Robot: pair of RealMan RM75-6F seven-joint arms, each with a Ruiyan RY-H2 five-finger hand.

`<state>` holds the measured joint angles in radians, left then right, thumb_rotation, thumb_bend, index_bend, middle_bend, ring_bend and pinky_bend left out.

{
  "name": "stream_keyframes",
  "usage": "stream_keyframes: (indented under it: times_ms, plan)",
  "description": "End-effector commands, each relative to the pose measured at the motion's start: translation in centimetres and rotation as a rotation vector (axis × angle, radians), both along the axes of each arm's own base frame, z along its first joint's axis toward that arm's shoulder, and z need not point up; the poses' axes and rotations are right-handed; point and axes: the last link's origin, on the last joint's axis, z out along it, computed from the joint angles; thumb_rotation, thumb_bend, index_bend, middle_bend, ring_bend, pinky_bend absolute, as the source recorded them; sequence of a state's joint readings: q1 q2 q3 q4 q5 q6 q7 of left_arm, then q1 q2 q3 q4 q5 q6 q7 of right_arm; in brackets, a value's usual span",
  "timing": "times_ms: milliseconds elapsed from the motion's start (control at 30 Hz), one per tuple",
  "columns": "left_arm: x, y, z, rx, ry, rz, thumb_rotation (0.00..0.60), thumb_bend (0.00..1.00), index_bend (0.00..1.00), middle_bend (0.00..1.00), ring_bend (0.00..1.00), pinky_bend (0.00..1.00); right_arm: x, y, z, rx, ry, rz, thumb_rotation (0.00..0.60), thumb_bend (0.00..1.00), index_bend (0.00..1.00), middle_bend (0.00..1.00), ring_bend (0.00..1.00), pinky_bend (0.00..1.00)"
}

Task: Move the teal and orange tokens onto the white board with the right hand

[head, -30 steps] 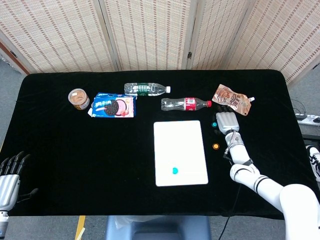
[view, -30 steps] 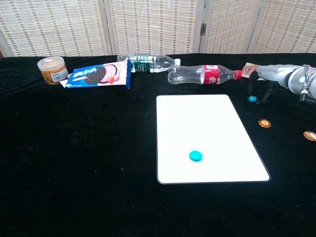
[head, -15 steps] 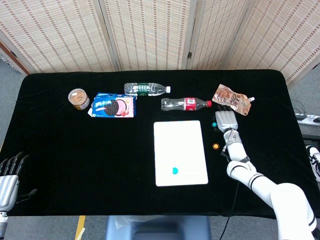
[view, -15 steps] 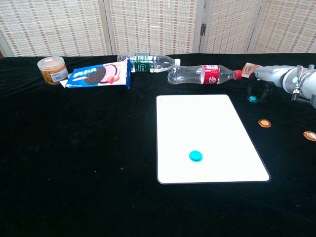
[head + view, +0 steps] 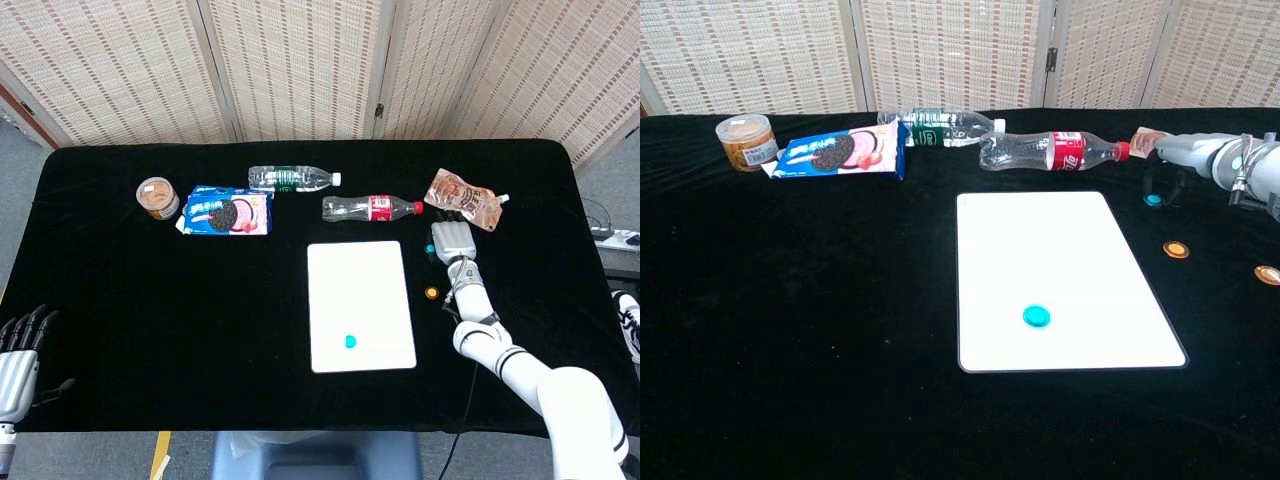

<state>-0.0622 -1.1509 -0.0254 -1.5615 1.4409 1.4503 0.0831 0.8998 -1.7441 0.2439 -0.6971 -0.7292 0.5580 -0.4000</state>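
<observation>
The right hand [image 5: 451, 240] reaches out flat over the black cloth [image 5: 200, 300], just right of the white board [image 5: 360, 290], its black fingers [image 5: 1175, 150] arched down around a small teal token [image 5: 1153, 200] lying on the cloth; whether the fingertips actually touch or pinch the disc cannot be told, since it still sits flat on the fabric. A second teal token [image 5: 349, 341] (a glossy round disc) already rests on the smooth, round-cornered board near its front edge. One orange token [image 5: 432, 292] lies on the cloth beside the wrist, and another orange token [image 5: 1268, 275] lies further right, both off the board. The left hand [image 5: 18, 350] hangs at the table's near left edge with fingers straight and side by side, holding nothing. Behind the board lies a clear red-labelled bottle [image 5: 371, 208] on its side, next to a crinkled foil pouch [image 5: 462, 198].
</observation>
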Motion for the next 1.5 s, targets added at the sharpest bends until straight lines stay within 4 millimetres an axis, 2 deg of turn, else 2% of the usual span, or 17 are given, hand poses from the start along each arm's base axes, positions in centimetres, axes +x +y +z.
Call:
stream_keyframes:
  times_ms: [33, 167, 300, 533, 733, 967, 1167, 1500]
  plan:
    - [0.0, 0.0, 0.0, 0.001, 0.0, -0.001, 0.6, 0.13, 0.0, 0.0, 0.0, 0.0, 0.1, 0.1, 0.2, 0.0, -0.006, 0.011, 0.6, 0.42, 0.48, 0.15, 0.03, 0.0]
    - [0.1, 0.0, 0.1, 0.003, 0.002, -0.004, 0.6, 0.13, 0.0, 0.0, 0.0, 0.0, 0.8, 0.8, 1.0, 0.008, -0.006, 0.065, 0.6, 0.42, 0.48, 0.15, 0.03, 0.0]
    - [0.2, 0.1, 0.2, 0.006, 0.003, -0.007, 0.6, 0.13, 0.0, 0.0, 0.0, 0.0, 2.0, 2.4, 2.1, 0.034, -0.015, 0.149, 0.6, 0.42, 0.48, 0.15, 0.03, 0.0]
    - [0.7, 0.3, 0.3, 0.007, 0.004, -0.019, 0.6, 0.13, 0.0, 0.0, 0.0, 0.0, 4.3, 8.1, 3.2, 0.134, -0.022, 0.325, 0.6, 0.42, 0.48, 0.15, 0.03, 0.0]
    - [1.0, 0.3, 0.3, 0.007, 0.004, -0.028, 0.6, 0.13, 0.0, 0.0, 0.0, 0.0, 5.1, 12.6, 3.0, 0.201, -0.043, 0.439, 0.6, 0.42, 0.48, 0.15, 0.03, 0.0]
    - [1.2, 0.1, 0.3, 0.006, 0.004, -0.031, 0.6, 0.13, 0.0, 0.0, 0.0, 0.0, 4.8, 16.2, 1.4, 0.278, -0.036, 0.537, 0.6, 0.42, 0.48, 0.15, 0.03, 0.0]
    - [1.3, 0.1, 0.4, 0.006, 0.002, -0.033, 0.6, 0.13, 0.0, 0.0, 0.0, 0.0, 5.2, 17.6, -0.5, 0.328, -0.057, 0.578, 0.6, 0.42, 0.48, 0.15, 0.03, 0.0]
    - [1.0, 0.0, 0.4, 0.005, -0.001, -0.025, 0.6, 0.13, 0.0, 0.0, 0.0, 0.0, 6.2, 17.6, -2.1, 0.356, -0.051, 0.619, 0.6, 0.42, 0.48, 0.15, 0.03, 0.0]
